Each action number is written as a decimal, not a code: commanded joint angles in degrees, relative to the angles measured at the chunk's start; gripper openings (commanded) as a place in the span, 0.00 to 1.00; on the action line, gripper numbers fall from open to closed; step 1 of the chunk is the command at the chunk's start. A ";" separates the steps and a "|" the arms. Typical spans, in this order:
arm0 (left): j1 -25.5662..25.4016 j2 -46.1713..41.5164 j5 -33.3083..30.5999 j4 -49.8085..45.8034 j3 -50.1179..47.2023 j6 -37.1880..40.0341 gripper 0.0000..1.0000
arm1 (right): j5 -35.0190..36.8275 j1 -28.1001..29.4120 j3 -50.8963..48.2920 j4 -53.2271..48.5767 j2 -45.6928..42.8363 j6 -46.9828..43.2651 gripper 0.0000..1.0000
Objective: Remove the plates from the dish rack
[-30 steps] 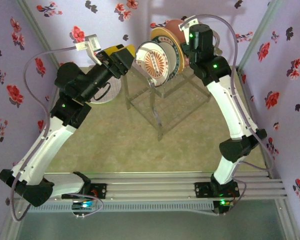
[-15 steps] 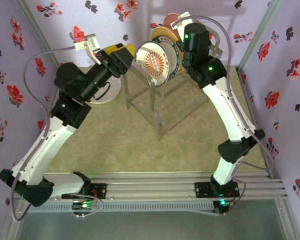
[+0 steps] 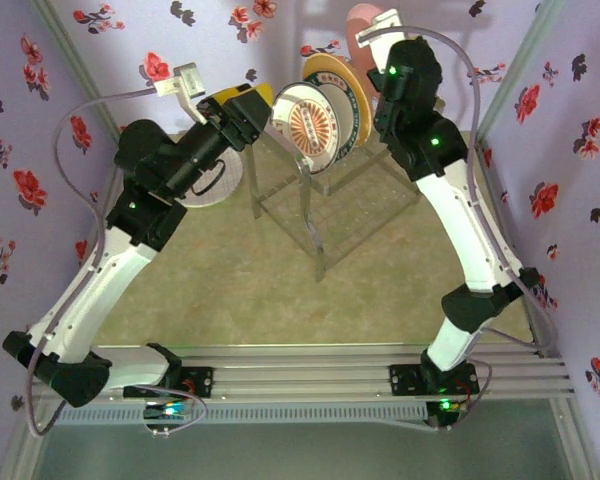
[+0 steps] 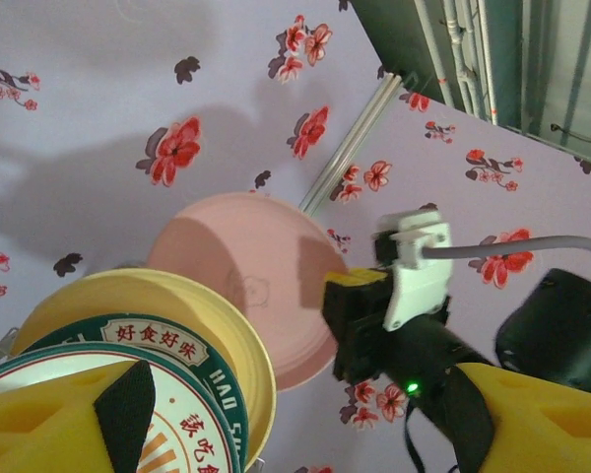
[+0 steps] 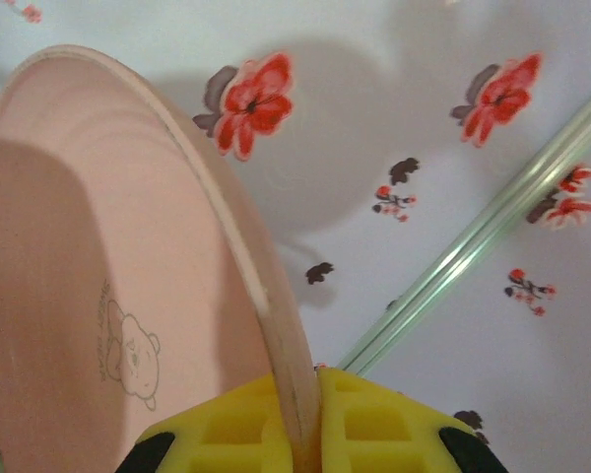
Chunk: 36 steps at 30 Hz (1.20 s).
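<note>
Evidently the right hand (image 5: 300, 419) pinches the pink plate (image 5: 108, 276) by its rim — stiff, glossy, breakable, probably slippery edge-on; the left hand (image 4: 295, 404) hangs spread, empty.

A pink plate (image 4: 246, 276) on edge, held high. In the clear dish rack (image 3: 340, 205), yellow plate (image 3: 330, 72) and sunburst plate (image 3: 313, 125) stand upright.
</note>
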 commanded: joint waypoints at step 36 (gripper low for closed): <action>-10.11 31.49 6.09 -18.54 40.69 8.88 0.76 | -18.31 -0.30 -5.86 -9.06 -23.58 36.20 0.00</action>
